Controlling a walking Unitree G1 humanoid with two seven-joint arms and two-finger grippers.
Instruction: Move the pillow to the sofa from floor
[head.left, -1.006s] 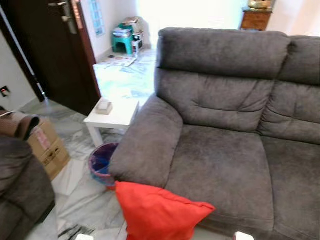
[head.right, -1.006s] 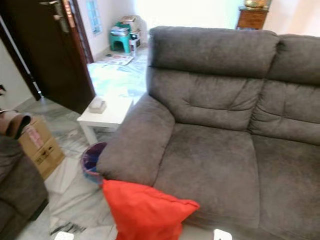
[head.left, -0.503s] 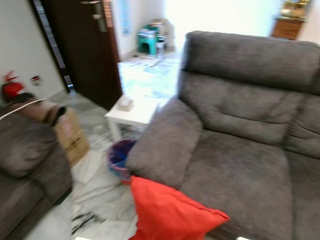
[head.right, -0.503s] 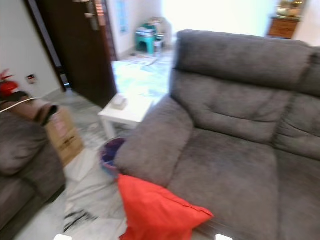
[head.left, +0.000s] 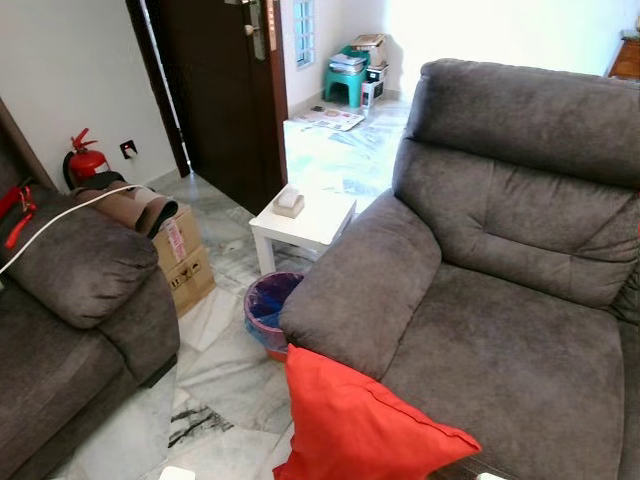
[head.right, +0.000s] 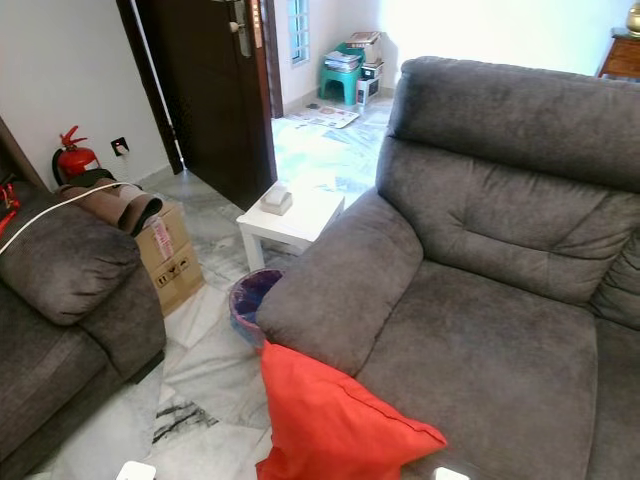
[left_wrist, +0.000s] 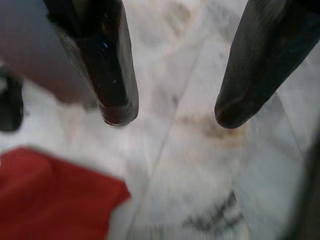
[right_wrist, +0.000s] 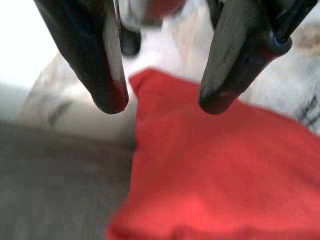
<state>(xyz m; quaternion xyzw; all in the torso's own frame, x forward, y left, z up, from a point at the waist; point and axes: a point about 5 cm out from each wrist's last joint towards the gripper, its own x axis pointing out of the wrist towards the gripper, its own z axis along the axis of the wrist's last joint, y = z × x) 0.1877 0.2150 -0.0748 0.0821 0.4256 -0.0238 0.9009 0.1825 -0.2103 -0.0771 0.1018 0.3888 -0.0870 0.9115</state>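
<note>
- right pincer (right_wrist: 162, 107) hangs over the bright red square fabric pillow (head.left: 365, 425), fingers spread apart and gripping nothing.
- left pincer (left_wrist: 172, 117) is likewise parted and empty above the pale marble floor (head.left: 225, 365), a red corner of the pillow just beside it.
- pillow leans against the front of the dark grey plush sofa (head.left: 500, 290), below its armrest; its lower edge seems to rest on the floor, though that part is cut off.
- small white side surface (head.left: 302, 222) carries a tissue box (head.left: 289, 201); a blue-lined round bin (head.left: 268, 310) sits between it and the pillow.
</note>
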